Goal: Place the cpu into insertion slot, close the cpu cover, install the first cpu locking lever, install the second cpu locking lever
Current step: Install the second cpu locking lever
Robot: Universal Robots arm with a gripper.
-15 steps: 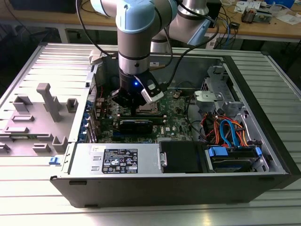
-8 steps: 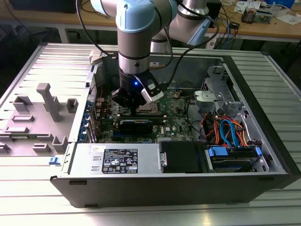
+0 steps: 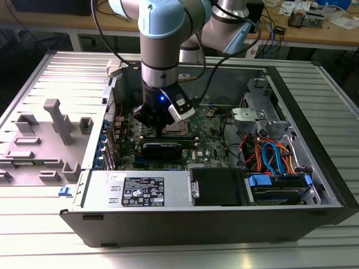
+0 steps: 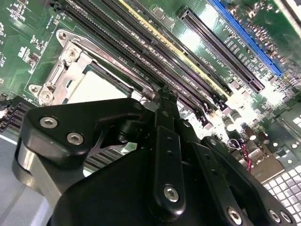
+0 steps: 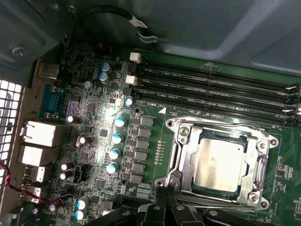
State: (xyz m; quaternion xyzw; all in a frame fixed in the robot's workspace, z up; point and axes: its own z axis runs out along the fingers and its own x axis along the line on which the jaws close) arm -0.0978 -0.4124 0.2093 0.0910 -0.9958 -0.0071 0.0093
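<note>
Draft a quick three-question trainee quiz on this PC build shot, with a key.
1. True or false: the chip already sits in its socket on the green board.
2. Where is the gripper in the first wrist view? A) at the edge of the metal frame around the socket B) over the blue cables C) above the grey plastic parts outside the case
3. Fill in: in the exterior view, the arm reaches down into the open computer ____.

Key: 1 true; 2 A; 3 case.
</note>
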